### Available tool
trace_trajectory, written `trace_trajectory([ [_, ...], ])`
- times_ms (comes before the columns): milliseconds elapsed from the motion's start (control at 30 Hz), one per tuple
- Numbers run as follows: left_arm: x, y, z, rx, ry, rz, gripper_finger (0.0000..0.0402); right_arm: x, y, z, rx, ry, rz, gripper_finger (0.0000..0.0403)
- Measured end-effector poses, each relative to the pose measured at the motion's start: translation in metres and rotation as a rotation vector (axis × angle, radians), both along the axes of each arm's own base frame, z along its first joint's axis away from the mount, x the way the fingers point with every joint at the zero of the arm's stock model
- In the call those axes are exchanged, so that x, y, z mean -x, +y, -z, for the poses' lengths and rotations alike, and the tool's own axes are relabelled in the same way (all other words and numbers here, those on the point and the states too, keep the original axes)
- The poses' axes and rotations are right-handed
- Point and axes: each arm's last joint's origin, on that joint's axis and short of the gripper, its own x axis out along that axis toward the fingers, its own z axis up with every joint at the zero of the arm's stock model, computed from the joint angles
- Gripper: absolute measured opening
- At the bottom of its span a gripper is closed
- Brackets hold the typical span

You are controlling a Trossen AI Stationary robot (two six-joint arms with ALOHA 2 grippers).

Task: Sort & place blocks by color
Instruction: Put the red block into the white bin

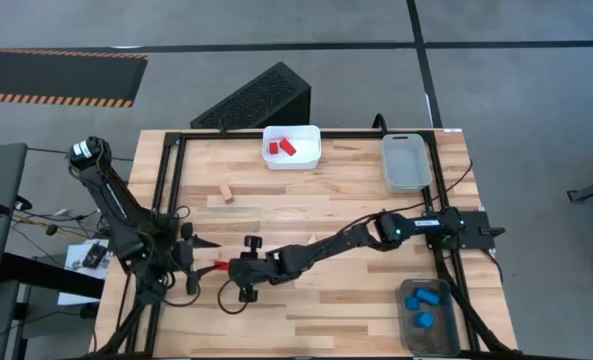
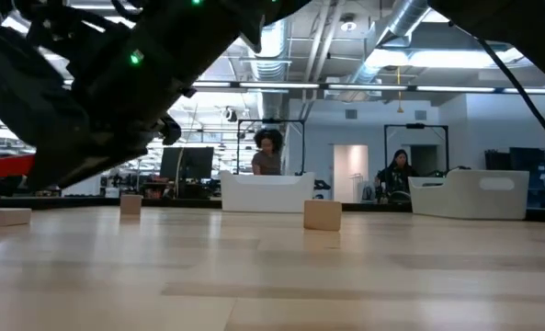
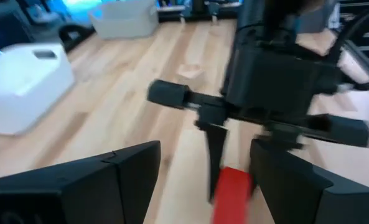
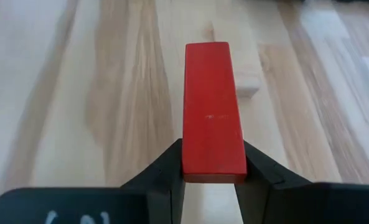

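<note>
High view: the bench point(image 1: 306, 200) lies mostly bare at its middle, with a white bin point(image 1: 292, 146) of red blocks at the far edge, a grey bin point(image 1: 406, 162) beside it and a bin of blue blocks point(image 1: 423, 297) at the right near corner. The right arm stretches low across, jaws pinching a red bar point(image 4: 213, 113). The left gripper point(image 1: 198, 262) faces it, jaws spread. A wood block point(image 1: 227, 195) lies apart.

No words, labels or numbers can be read anywhere — blocks, bins, arms (nor the room behind).
</note>
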Motion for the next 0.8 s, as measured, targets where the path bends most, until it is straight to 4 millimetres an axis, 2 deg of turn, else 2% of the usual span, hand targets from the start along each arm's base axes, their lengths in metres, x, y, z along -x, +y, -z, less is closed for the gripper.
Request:
trace_trajectory([
  [167,0.010,-0.003,0.006,0.089,0.004,-0.001,0.0240,0.003,0.014,-0.001,0.014,0.003,-0.055,0.0122],
  [233,0.012,-0.006,0.009,0.111,-0.016,-0.013,0.0240,0.004,0.018,0.004,0.015,-0.013,-0.085,0.0122],
  [300,0.014,-0.008,0.011,0.116,-0.030,-0.022,0.0240,-0.001,0.014,0.013,-0.065,-0.095,-0.148,0.0122],
  [433,0.014,-0.009,0.014,0.127,-0.025,-0.033,0.0240,-0.013,-0.010,0.014,-0.276,-0.278,-0.305,0.0120],
  [600,0.014,-0.008,0.014,0.132,-0.048,-0.049,0.0240,-0.017,-0.048,0.026,-0.295,-0.241,-0.327,0.0114],
  [800,0.015,0.004,0.012,0.084,-0.052,-0.094,0.0240,-0.022,-0.082,0.018,-0.411,-0.257,-0.469,0.0115],
])
